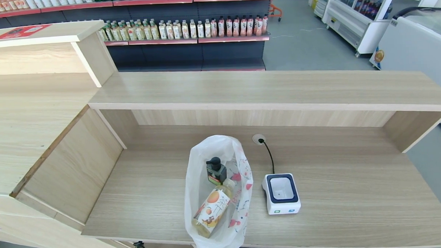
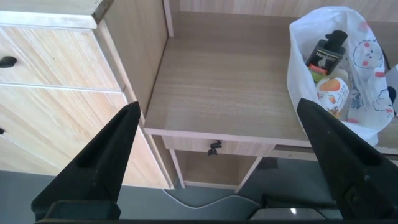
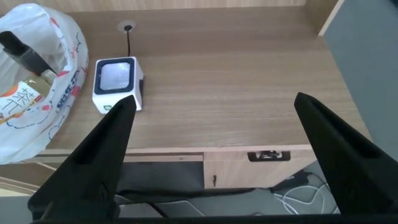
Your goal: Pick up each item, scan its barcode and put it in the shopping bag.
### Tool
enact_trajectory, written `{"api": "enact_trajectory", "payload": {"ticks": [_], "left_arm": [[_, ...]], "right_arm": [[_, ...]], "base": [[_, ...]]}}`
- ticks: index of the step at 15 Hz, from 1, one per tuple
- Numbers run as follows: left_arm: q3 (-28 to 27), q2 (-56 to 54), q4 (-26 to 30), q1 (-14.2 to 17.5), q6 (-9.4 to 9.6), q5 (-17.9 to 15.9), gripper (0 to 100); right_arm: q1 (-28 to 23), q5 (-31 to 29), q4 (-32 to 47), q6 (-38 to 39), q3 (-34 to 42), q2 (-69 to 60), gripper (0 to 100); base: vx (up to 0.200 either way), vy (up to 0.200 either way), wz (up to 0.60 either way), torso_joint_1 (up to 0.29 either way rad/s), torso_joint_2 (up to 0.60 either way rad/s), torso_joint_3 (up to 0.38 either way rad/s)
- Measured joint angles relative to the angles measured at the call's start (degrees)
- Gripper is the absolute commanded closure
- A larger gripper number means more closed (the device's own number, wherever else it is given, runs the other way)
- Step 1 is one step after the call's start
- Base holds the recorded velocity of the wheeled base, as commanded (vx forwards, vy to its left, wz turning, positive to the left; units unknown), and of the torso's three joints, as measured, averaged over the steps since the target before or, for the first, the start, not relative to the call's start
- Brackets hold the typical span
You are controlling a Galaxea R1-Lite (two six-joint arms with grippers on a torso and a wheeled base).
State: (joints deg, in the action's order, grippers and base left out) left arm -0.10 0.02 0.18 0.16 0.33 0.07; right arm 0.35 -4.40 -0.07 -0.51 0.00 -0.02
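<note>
My left hand (image 2: 217, 106) hangs off the near edge of the counter (image 1: 355, 192), fingers spread wide with nothing between them. My right hand (image 3: 214, 98) is the same, spread and empty, off that edge farther to the right. Nearer my left hand, the shopping bag (image 1: 193, 183) sits open at the counter's near edge. Inside it are a dark pump bottle (image 1: 216, 170) and, on the near side of that, a tilted tea bottle (image 1: 212, 208) with an orange label. Just beside the bag, on its right, stands the white scanner (image 1: 281, 193). Its black cable (image 1: 269, 153) runs to a hole at the back of the counter.
</note>
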Motion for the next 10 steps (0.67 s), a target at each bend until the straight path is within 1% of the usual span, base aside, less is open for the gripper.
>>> {"api": "enact_trajectory", "payload": {"ticks": [7,8,10], "left_arm": [[0.0,0.0,0.0,0.0,-0.2,0.0,0],[0.0,0.0,0.0,0.0,-0.22,0.0,0],[0.0,0.0,0.0,0.0,-0.23,0.0,0]], "right_arm": [[0.0,0.0,0.0,0.0,0.0,0.0,0],[0.0,0.0,0.0,0.0,0.0,0.0,100],[0.0,0.0,0.0,0.0,0.0,0.0,100]], "base": [[0.0,-0.2,0.0,0.002,0.0,0.0],[0.0,0.0,0.0,0.0,0.0,0.0],[0.0,0.0,0.0,0.0,0.0,0.0]]}}
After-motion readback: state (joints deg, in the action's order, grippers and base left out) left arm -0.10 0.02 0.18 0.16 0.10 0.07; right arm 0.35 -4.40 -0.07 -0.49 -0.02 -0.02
